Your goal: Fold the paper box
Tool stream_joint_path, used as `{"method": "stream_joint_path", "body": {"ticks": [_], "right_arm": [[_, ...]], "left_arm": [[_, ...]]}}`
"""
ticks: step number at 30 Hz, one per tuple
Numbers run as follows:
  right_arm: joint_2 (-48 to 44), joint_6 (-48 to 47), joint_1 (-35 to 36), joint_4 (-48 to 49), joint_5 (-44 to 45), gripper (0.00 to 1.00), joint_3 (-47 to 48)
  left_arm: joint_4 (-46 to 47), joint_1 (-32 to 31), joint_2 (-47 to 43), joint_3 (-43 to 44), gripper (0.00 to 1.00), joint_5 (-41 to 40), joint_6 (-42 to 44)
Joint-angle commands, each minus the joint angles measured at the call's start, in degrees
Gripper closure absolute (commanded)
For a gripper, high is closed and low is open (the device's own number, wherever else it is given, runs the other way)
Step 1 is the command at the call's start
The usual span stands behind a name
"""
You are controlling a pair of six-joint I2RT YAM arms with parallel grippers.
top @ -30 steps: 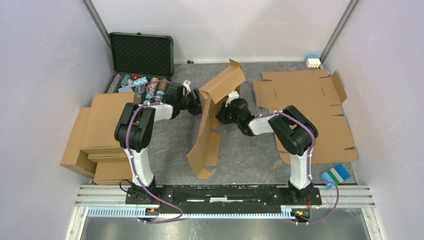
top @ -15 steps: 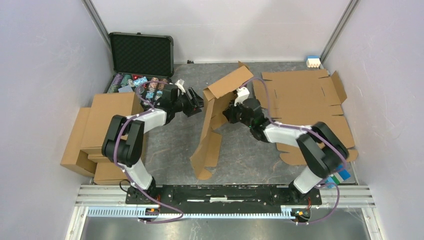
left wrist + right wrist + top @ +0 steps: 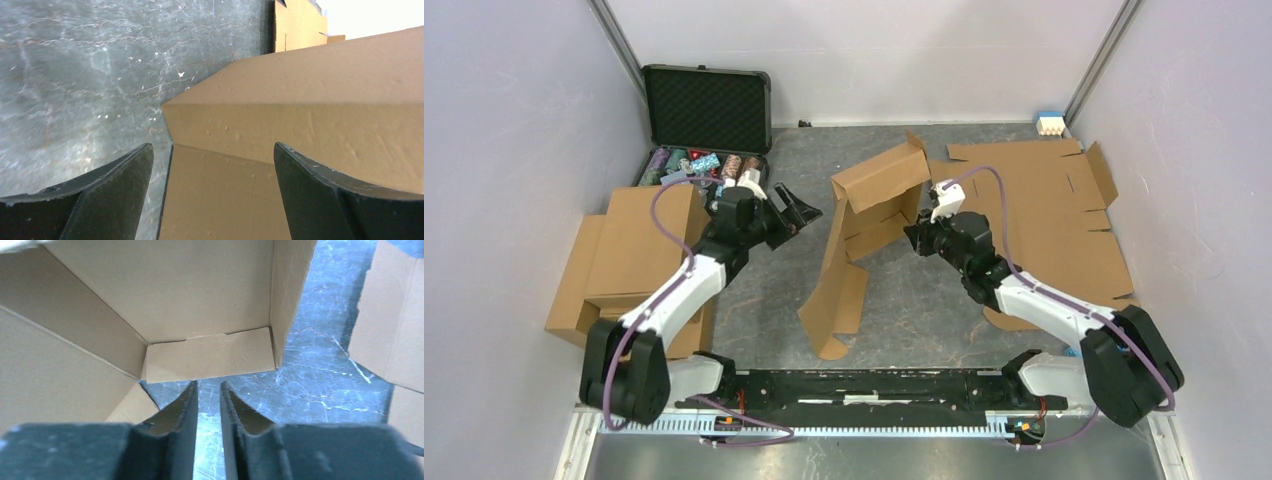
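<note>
The plain brown corrugated cardboard box (image 3: 879, 178) stands half-folded on its edge in the middle of the grey desk (image 3: 904, 310), between the two arms. The left end effector (image 3: 796, 213) hangs just to its left, jaws spread wide, gripping nothing. The right end effector (image 3: 914, 238) faces the box's open inside, its fingers parted only by a narrow slit, empty too.

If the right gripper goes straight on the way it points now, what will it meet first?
Probably the paper box, at its low inner flap straight ahead of the right gripper; depth is unclear.
</note>
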Motion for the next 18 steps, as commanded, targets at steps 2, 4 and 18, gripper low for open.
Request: {"method": "stream_joint_path", "body": {"ticks": [2, 4, 18], "right_arm": [[-6.72, -3.62, -1.71, -0.33, 3.42, 0.6, -3.14], [-6.57, -3.52, -4.6, -0.8, 2.55, 0.38, -2.8], [9.48, -6.25, -11.42, 12.69, -8.62, 0.14, 6.84]], "left_arm": [[-12.35, 0.19, -13.72, -3.25, 0.0, -6.46, 2.57], [-17.56, 0.11, -20.08, -4.13, 0.0, -7.08, 4.47], [-37.7, -1.04, -51.38, -9.52, 0.03, 0.61, 2.45]]}}
